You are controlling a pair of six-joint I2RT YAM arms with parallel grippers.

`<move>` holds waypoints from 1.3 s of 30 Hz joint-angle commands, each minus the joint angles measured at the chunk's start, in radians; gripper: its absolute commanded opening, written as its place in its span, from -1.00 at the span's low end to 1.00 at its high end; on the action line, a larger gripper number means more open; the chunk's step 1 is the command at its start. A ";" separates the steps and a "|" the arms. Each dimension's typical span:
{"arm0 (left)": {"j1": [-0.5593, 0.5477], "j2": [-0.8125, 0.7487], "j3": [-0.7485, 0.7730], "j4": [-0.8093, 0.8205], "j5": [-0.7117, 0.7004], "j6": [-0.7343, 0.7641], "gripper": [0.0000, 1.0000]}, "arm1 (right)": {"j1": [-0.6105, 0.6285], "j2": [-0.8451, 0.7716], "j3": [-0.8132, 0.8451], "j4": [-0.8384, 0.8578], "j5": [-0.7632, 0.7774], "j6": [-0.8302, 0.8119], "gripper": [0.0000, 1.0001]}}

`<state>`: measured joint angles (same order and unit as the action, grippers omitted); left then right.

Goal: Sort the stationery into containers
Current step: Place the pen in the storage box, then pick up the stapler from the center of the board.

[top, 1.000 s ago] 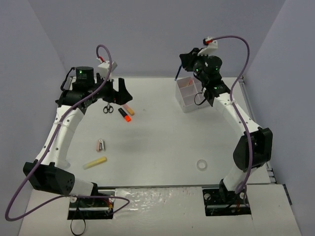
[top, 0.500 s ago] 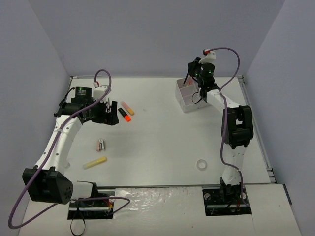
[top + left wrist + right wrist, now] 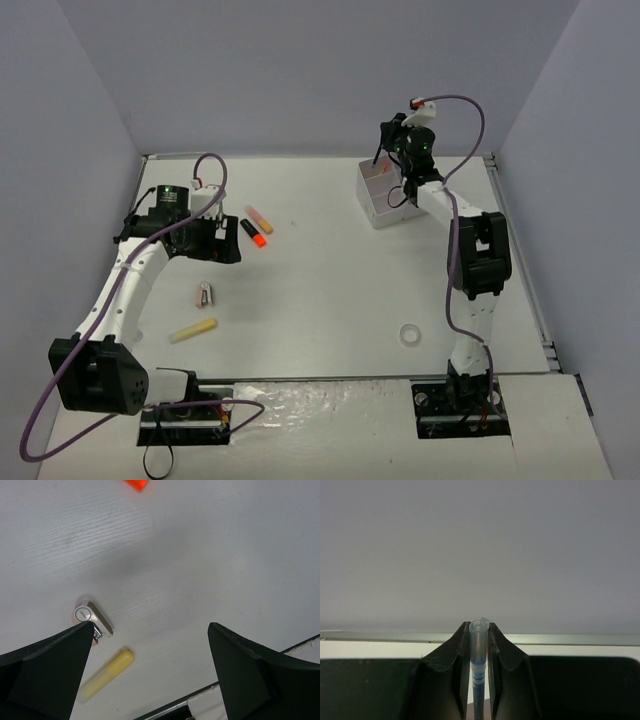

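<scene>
White table [image 3: 330,285], 2 arms at its near edge. White organiser box [image 3: 383,208] stands far right. Right gripper [image 3: 384,140] hangs over the box's far-left corner, its fingers pinching an upright blue pen [image 3: 479,647]. Left gripper [image 3: 150,630] is well above the far-left table, spread wide and holding nothing; it hides the surface beneath it from above. Just beside it are the peach highlighter [image 3: 260,219] and the orange-black highlighter [image 3: 253,233]. Nearer lie the yellow highlighter [image 3: 193,330] and a small pink-and-silver item [image 3: 204,295]. White tape ring [image 3: 408,335] lies well apart, near right.
</scene>
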<state>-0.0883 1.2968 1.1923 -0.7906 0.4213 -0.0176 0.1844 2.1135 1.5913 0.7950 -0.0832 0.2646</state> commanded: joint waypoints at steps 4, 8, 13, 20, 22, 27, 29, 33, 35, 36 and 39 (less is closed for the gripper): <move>0.007 -0.033 0.057 -0.012 -0.001 -0.012 0.94 | 0.009 -0.033 0.020 0.011 -0.074 -0.080 -0.38; 0.009 -0.025 0.059 -0.033 -0.061 0.010 0.93 | 0.009 -0.079 0.006 -0.031 -0.072 -0.088 0.10; 0.007 0.016 0.100 -0.143 -0.169 0.087 0.81 | 0.020 -0.175 0.002 -0.086 -0.076 -0.079 0.15; 0.009 0.070 0.021 -0.177 -0.393 0.218 0.87 | 0.131 -0.342 -0.083 -0.148 -0.038 -0.128 0.15; 0.009 0.144 0.000 -0.176 -0.441 0.231 0.88 | 0.194 -0.396 -0.137 -0.149 -0.012 -0.158 0.15; 0.009 0.285 0.017 -0.148 -0.429 0.203 0.89 | 0.245 -0.470 -0.204 -0.160 -0.026 -0.087 0.14; 0.009 0.328 0.021 -0.123 -0.430 0.187 0.94 | 0.248 -0.504 -0.237 -0.161 -0.029 -0.076 0.13; 0.009 0.383 0.026 -0.090 -0.421 0.166 0.94 | 0.250 -0.543 -0.284 -0.174 -0.009 -0.079 0.12; 0.009 0.398 0.016 -0.079 -0.412 0.158 0.89 | 0.250 -0.558 -0.303 -0.187 0.002 -0.080 0.12; 0.009 0.408 0.007 -0.074 -0.402 0.155 0.84 | 0.250 -0.569 -0.315 -0.193 0.007 -0.080 0.12; 0.011 0.450 0.012 -0.088 -0.399 0.153 0.61 | 0.250 -0.583 -0.332 -0.197 0.012 -0.076 0.12</move>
<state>-0.0845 1.7268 1.1829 -0.8729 0.0269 0.1538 0.4317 1.6118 1.2692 0.5443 -0.0990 0.1813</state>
